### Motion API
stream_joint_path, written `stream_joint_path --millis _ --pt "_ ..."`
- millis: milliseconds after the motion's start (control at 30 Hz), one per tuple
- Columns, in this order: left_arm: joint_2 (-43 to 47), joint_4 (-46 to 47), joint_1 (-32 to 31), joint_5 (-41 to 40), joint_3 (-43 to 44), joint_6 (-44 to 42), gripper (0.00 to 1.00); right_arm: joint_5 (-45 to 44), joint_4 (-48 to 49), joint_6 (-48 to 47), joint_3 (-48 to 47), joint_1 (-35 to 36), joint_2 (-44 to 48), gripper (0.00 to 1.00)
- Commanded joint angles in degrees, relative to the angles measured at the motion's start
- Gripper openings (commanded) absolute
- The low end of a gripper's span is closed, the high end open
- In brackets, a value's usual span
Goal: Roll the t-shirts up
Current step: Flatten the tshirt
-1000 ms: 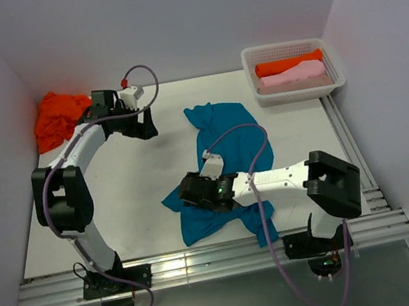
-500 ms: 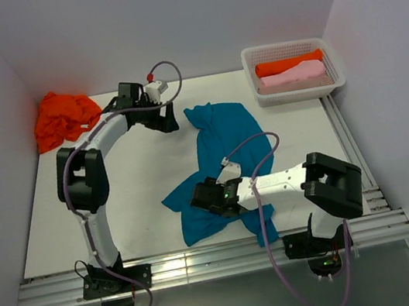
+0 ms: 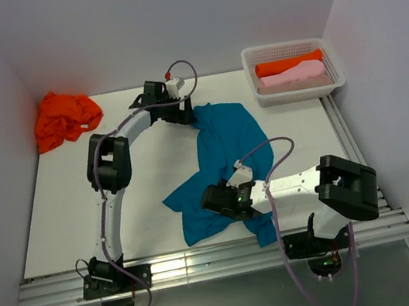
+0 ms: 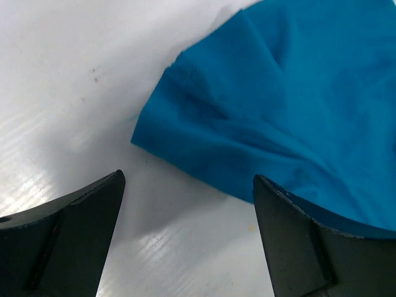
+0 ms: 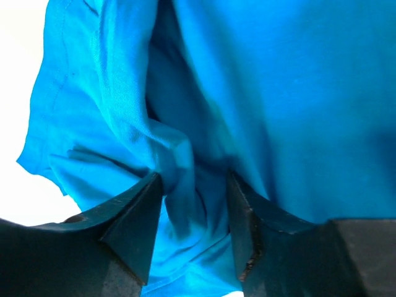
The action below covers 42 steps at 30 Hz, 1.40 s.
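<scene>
Right pincer (image 5: 195, 179) straddles teal t-shirt (image 5: 278, 93) fold on white table (image 3: 66, 215).

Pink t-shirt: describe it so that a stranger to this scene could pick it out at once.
Look to the far right corner of the table, where a white lattice basket stands. Two rolled shirts lie in it side by side. The pink t-shirt is the nearer one, paler than the orange roll behind it.
</scene>
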State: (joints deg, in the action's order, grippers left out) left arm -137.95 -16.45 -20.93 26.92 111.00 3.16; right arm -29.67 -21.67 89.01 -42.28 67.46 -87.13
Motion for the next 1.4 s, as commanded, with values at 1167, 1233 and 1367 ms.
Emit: stream_joint_path --millis 1167,1233,1367 --pt "24.4 -5.5 22.8 -9.3 -24.4 -11.5 0.0 6.6 -1.3 -37.1 -9.1 -31.8 10.3 0.02" --pt "27.5 -6.8 24.8 -8.3 -27.8 -13.1 0.0 8.8 -1.4 -39.7 -13.1 -35.1 8.0 0.01" --pt "32.8 -7.0 27.0 -7.1 -36.7 -15.7 0.0 10.0 -2.8 -43.3 -17.8 -37.8 1.6 0.07"
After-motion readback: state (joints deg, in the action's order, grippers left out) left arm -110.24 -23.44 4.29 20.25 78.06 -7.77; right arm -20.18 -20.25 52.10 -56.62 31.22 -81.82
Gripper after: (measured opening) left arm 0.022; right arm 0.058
